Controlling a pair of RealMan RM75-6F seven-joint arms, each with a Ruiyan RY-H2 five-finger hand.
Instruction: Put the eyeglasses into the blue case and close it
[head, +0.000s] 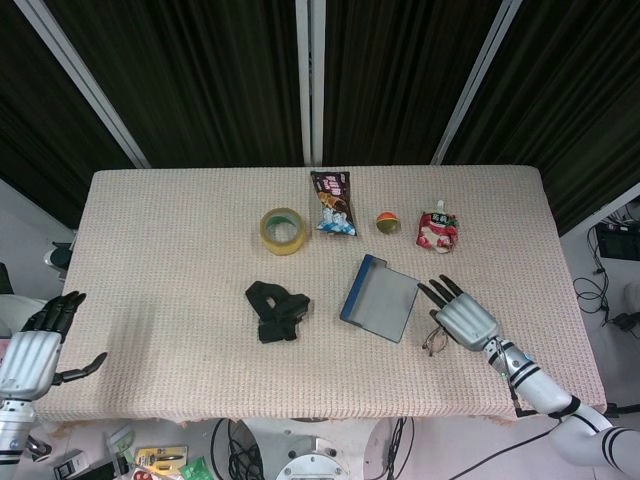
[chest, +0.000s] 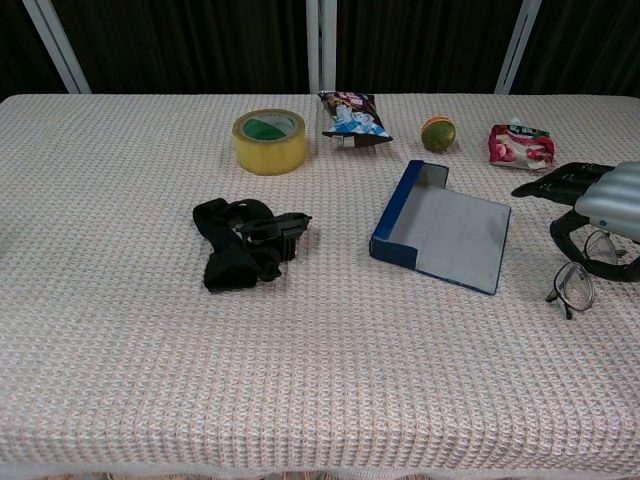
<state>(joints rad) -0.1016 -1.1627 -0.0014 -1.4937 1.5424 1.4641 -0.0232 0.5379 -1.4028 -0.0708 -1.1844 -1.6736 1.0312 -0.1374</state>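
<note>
My right hand (chest: 603, 208) is down at the eyeglasses (chest: 580, 277), thumb curled beside the frame, just right of the open blue case (chest: 443, 229)
</note>
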